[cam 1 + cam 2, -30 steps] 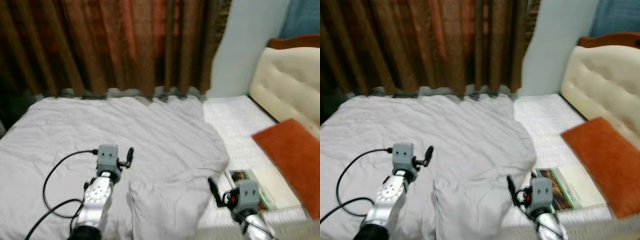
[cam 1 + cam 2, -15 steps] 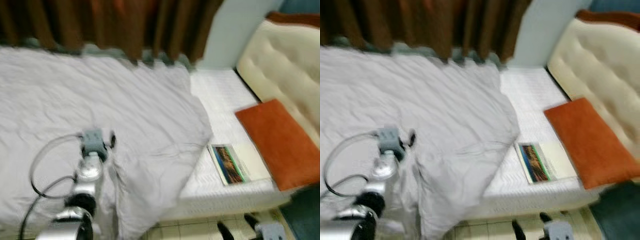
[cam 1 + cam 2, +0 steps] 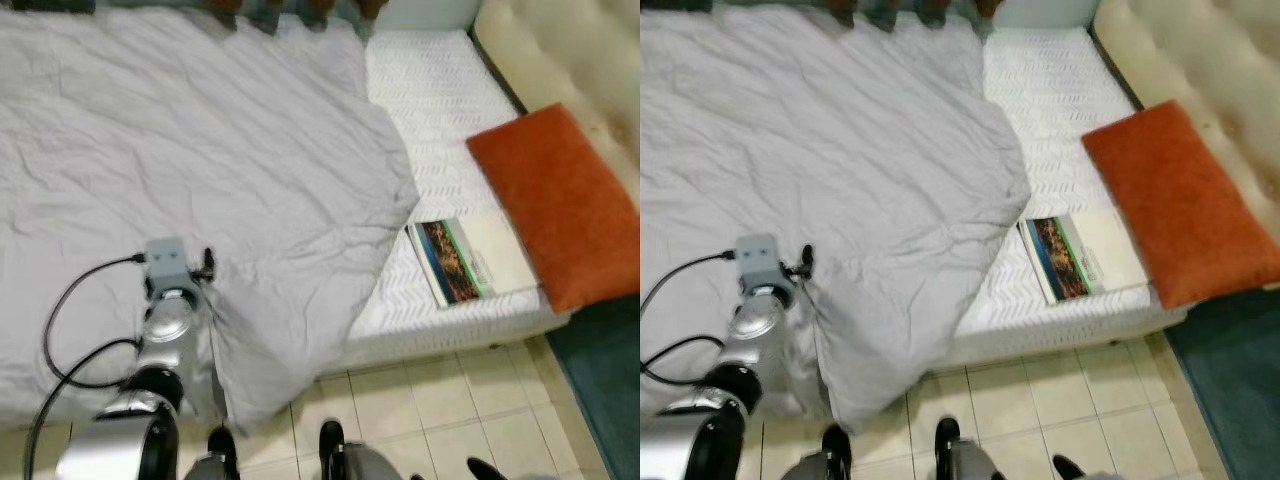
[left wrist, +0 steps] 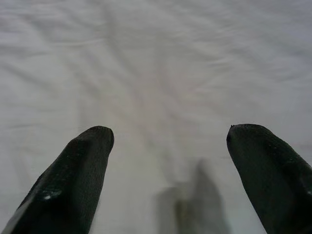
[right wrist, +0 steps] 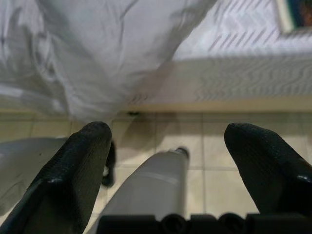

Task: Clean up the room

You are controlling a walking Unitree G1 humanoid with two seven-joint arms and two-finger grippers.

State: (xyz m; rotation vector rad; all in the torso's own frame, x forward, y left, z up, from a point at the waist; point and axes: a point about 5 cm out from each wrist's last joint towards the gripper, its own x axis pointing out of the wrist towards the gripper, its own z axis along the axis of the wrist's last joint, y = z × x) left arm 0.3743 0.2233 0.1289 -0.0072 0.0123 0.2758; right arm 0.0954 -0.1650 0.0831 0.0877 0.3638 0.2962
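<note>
Grey rumpled duvet point(image 3: 200, 150) covering bed left; orange pillow point(image 3: 555, 200) right; beige tiled floor point(image 3: 450, 400) near. Left claw point(image 4: 168, 161) spread wide, empty; right claw point(image 5: 168, 161) likewise.

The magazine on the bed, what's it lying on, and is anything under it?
The magazine lies flat on the bare white mattress, beside the orange pillow. Whatever is beneath it is covered.

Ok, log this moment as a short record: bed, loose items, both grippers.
bed: grey sheet covers most of the mattress, one corner hanging over the edge toward the tiled floor
book: book lying flat on the bare mattress
pillow: orange pillow beside the book
left gripper: left gripper open, over the sheet
right gripper: right gripper open, high over the floor
</note>
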